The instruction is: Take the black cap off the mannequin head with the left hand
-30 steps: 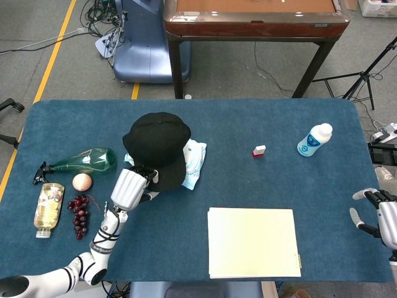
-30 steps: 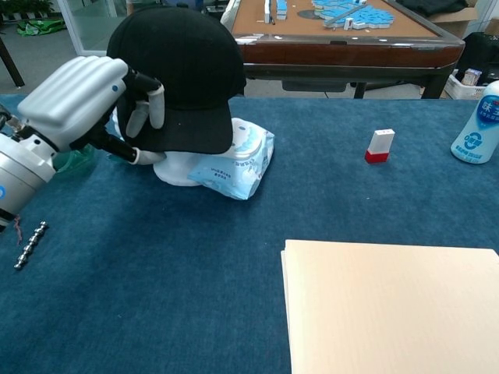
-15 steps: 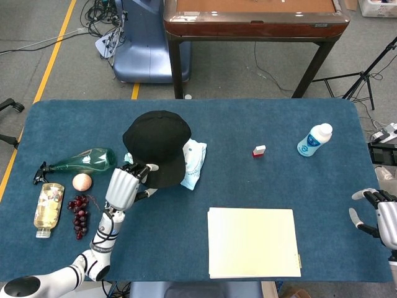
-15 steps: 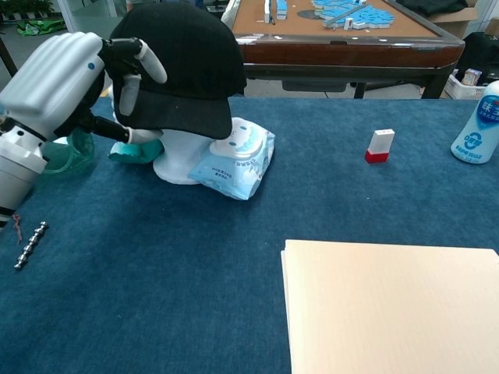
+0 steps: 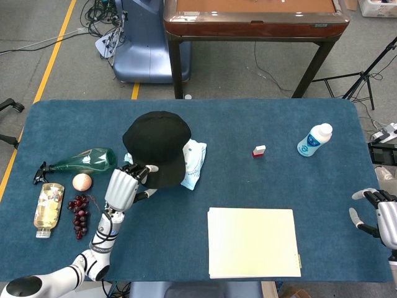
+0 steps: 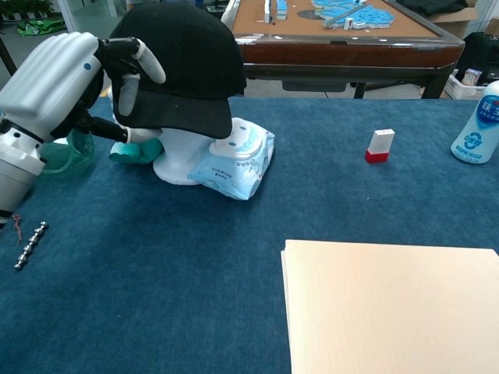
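The black cap [image 5: 157, 146] [image 6: 183, 66] sits raised over the white mannequin head [image 6: 181, 156], whose lower part shows under the brim. My left hand [image 5: 123, 186] [image 6: 66, 82] grips the cap's left edge, fingers over the fabric and thumb under it. My right hand [image 5: 378, 214] hangs at the table's right edge, fingers apart and holding nothing.
A light-blue tissue pack [image 5: 193, 162] [image 6: 235, 160] leans against the mannequin head. Left of it lie a green spray bottle [image 5: 84, 161], an onion [image 5: 82, 182], grapes [image 5: 79, 214] and an oil bottle [image 5: 48, 208]. A cream folder [image 5: 253, 241], a small red-white block [image 5: 258, 151] and a white bottle [image 5: 314, 139] lie to the right.
My left hand lifted the cap up and back a second ago, baring more of the mannequin's neck. Over the last half second nothing has visibly moved.
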Robot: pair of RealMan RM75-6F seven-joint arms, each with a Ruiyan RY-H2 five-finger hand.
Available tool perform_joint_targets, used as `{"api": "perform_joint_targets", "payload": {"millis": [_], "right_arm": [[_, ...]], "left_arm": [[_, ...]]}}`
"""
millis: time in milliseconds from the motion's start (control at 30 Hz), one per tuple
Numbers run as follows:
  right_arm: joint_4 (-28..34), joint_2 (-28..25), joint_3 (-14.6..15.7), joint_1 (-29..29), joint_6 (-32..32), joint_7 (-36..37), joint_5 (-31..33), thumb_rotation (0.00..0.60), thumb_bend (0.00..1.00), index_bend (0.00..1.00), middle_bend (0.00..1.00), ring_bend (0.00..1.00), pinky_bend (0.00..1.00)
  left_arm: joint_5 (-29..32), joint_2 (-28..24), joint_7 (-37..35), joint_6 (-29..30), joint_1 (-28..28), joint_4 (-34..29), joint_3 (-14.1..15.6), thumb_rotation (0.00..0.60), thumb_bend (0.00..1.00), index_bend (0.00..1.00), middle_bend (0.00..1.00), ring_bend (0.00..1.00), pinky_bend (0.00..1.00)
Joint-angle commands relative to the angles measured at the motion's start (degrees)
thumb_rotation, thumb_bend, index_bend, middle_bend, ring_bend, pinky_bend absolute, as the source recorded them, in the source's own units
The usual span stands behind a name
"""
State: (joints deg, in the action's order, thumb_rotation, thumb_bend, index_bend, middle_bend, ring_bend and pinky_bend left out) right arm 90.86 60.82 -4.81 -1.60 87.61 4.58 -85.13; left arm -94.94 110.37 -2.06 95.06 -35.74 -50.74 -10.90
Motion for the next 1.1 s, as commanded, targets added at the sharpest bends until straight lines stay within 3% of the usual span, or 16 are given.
{"api": "perform_joint_targets", "payload": {"millis": [33,333,600,800,1100], "right_arm": [[0.0,0.0,0.0,-0.01,-0.03,-0.04,0.01,0.6,0.35,0.44,0.44,0.38,0.45],[-0.03,0.04,-0.03,-0.05,-0.15,-0.18,0.12,0.6,0.36,0.44,0.44,0.38,0.45],[-0.06,0.02,-0.02,-0.03,-0.15,-0.08,0.12,0.6,0.36,0.44,0.44,0.38,0.45],[-0.05,0.07,-0.02,-0.06,-0.24,-0.26,0.17,0.6,0.35,0.44,0.44,0.38,0.45],[0.0,0.14,-0.01,-0.04,-0.18,-0.46,0.15,0.6,0.36,0.44,0.44,0.38,0.45]], "left_arm": [[0.1,-0.15,-0.04,-0.03,0.06,-0.09,0.13,0.6,0.16,0.39,0.74,0.61,0.78],[0.15,-0.52,-0.38,0.42,0.21,-0.19,0.52,0.6,0.3,0.41,0.74,0.61,0.78],[-0.42,-0.46,-1.59,2.23,0.33,0.76,0.72,0.6,0.41,0.51,0.74,0.61,0.78],[-1.36,-0.59,-2.52,4.14,0.06,1.88,0.76,0.6,0.43,0.57,0.74,0.61,0.78],[-2.67,-1.63,-1.91,6.13,-1.28,2.17,0.26,0.6,0.44,0.58,0.72,0.61,0.78]]}}
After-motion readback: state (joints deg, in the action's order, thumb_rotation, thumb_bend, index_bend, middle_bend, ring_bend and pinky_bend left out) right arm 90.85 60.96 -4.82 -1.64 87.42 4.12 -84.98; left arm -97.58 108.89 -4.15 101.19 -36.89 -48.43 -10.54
